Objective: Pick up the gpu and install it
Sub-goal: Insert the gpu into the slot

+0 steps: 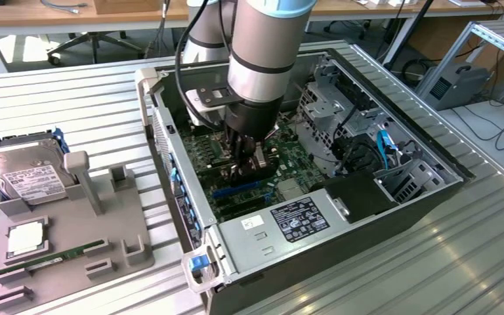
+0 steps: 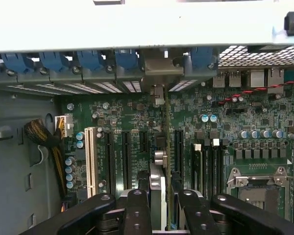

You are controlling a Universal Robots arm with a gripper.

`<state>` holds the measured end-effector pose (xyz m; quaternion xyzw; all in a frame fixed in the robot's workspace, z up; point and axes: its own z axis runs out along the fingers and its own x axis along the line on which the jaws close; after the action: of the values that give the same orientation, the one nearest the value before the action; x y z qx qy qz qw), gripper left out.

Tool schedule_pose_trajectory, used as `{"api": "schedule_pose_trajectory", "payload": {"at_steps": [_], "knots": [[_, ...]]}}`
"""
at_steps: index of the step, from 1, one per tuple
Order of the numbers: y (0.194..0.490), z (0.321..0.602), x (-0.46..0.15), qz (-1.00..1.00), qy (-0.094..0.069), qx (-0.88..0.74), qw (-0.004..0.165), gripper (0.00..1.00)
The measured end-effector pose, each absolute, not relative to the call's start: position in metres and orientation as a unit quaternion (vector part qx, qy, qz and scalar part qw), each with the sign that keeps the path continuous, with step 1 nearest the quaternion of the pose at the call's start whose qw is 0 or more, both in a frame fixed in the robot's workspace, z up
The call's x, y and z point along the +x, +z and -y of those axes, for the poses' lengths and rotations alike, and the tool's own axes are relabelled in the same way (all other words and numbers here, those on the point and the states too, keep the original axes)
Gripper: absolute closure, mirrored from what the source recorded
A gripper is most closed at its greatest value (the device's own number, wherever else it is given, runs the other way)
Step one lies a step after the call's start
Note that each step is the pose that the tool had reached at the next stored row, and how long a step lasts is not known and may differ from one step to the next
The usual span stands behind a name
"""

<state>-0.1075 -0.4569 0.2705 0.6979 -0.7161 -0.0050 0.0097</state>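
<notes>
On the exterior view's left I see the grey holder tray [image 1: 86, 249], its card place vacated. My gripper [image 2: 159, 205] pinches the flat green-and-black gpu [image 2: 159, 188] edge-on above the green motherboard [image 2: 137, 122]'s black slots inside the open grey computer case [image 1: 340, 223]. Pickup done, I judge; seating remains.

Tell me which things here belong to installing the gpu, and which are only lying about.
Belonging to the job:
- gpu, held edge-on in the hand
- motherboard with its black expansion slots
- open computer case

Lying about:
- hard drive on the grey holder tray
- RAM stick on the same tray
- processor chip on the tray
</notes>
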Motion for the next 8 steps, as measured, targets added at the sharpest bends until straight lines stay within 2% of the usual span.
{"api": "schedule_pose_trajectory", "payload": {"at_steps": [8], "knots": [[0.2692,0.4569,-0.1063,0.718,-0.005,0.696,0.010,0.73]]}}
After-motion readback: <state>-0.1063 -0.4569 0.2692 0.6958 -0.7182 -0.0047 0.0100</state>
